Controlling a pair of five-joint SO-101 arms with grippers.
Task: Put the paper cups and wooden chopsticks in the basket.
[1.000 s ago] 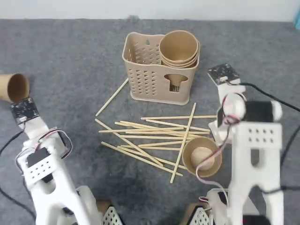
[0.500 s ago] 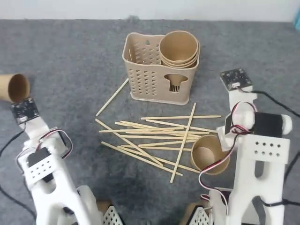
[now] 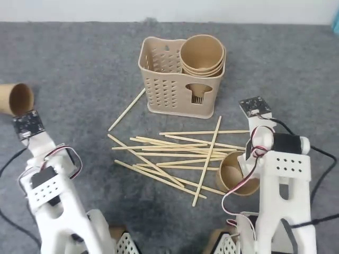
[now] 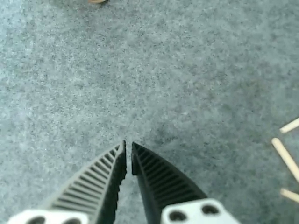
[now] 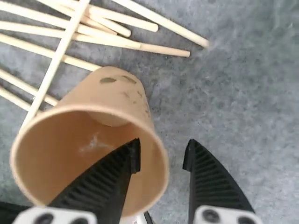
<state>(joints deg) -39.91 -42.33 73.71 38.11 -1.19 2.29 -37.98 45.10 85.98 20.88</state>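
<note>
Nearest the arm bases, the left end effector [image 4: 128,144] hangs over grey desk [image 3: 79,63] with its 2 fingers drawn together to a thin slit, gripping nothing; a few chopstick ends reach in at that view's edge. The right end effector [image 5: 163,142] is parted to a medium width and straddles the rim of a tipped paper cup [image 5: 107,116]. 1 finger sits inside the mouth and the other outside, with a strip of desk showing between the outer finger and the cup wall. In the high view that tipped paper cup [image 3: 233,172] lies at the right end of the wooden chopsticks [image 3: 169,153], which sprawl in a loose, crossing pile across the middle of the desk between the 2 arms. A stretch of grey desk separates the left arm from the pile's left tips. Farther out, a lone chopstick [image 3: 127,109] lies slanted, its far end near the basket's left corner. A second paper cup [image 3: 17,99] lies on its side at the left edge of the high view, well apart from the rest. Farthest stands the basket [image 3: 169,90], upright, just beyond the pile. Nested cups [image 3: 202,53] fill its right compartment and its left compartment is open at the top.
</note>
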